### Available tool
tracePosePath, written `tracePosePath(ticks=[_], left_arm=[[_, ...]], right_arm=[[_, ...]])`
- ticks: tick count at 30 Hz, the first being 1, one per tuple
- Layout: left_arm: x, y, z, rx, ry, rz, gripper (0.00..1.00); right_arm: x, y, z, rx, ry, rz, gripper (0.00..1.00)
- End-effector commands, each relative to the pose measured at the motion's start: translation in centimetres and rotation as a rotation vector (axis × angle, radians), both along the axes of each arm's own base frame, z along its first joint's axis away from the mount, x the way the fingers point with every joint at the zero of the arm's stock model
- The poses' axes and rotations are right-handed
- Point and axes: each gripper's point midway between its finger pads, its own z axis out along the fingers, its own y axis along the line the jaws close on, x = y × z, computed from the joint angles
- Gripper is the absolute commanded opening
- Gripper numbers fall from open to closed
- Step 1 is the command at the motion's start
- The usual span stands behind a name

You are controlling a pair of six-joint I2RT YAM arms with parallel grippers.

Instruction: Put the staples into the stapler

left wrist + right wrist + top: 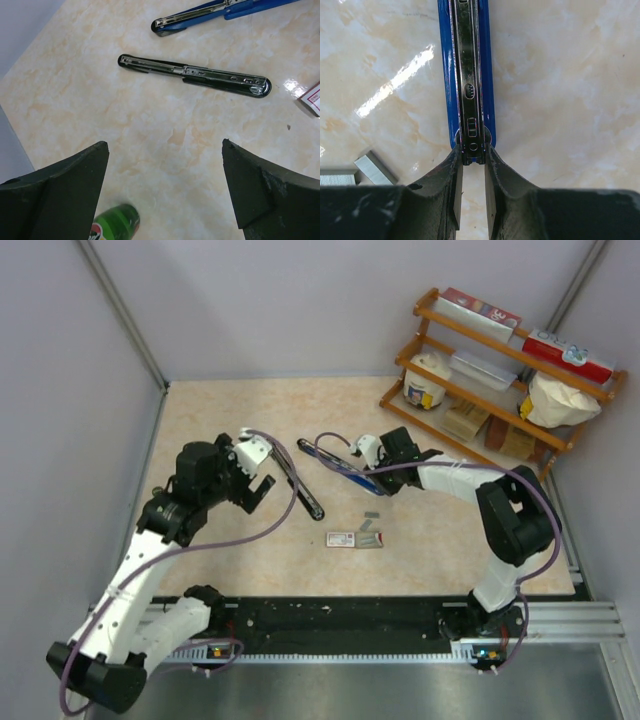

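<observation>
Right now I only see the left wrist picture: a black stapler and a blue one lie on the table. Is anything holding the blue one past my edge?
Observer: Yes. The right pincer is shut on the very end of the blue stapler, which lies opened out with its metal channel facing up.
Operator: And that white corner at my right edge?
Observer: It is a small flat white box with red print. Grey staple strips lie beside it, out of your view.
Operator: Is anything else on the table?
Observer: A wooden shelf stands in the far right corner, with tubs and packets on it.
</observation>
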Motion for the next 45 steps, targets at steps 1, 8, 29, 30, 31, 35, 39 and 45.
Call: tracePosePath(ticks=[1, 8, 29, 30, 31, 35, 39, 45], left_arm=[[-0.6, 1.8, 0.3, -0.042, -0.072, 0.106, 0.99], [-2.7, 2.3, -1.6, -0.007, 0.022, 0.082, 0.99], [-5.3, 4.0, -3.6, -0.084, -0.043, 0.120, 0.99], [-5.3, 4.1, -3.4, -0.083, -0.059, 0.118, 0.99], [-5.3, 4.2, -3.2, -0.085, -0.075, 0.119, 0.99], [-5.9, 3.2, -3.0, -0.084, -0.091, 0.036, 0.99], [-5.2, 2.7, -4.9, -0.078, -0.040, 0.020, 0.99], [-4.5, 1.8, -8.3, -0.080, 0.078, -0.005, 0.99]], right_arm=[[0.6, 0.2, -0.4, -0.030, 0.017, -0.077, 0.00], [-0.3, 0.8, 1.1, 0.018, 0.035, -0.066, 0.26], [-1.0, 0.8, 4.2, 0.030, -0.018, 0.065, 0.38], [-0.9, 0.7, 4.9, 0.034, -0.036, 0.068, 0.39], [-0.8, 0.6, 5.4, 0.040, -0.051, 0.073, 0.41], [-1.4, 0.7, 7.4, 0.065, -0.108, 0.144, 0.50], [-3.5, 1.2, 8.8, 0.098, -0.142, 0.301, 0.61], [-5.5, 2.5, 8.5, 0.173, -0.107, 0.407, 0.61]])
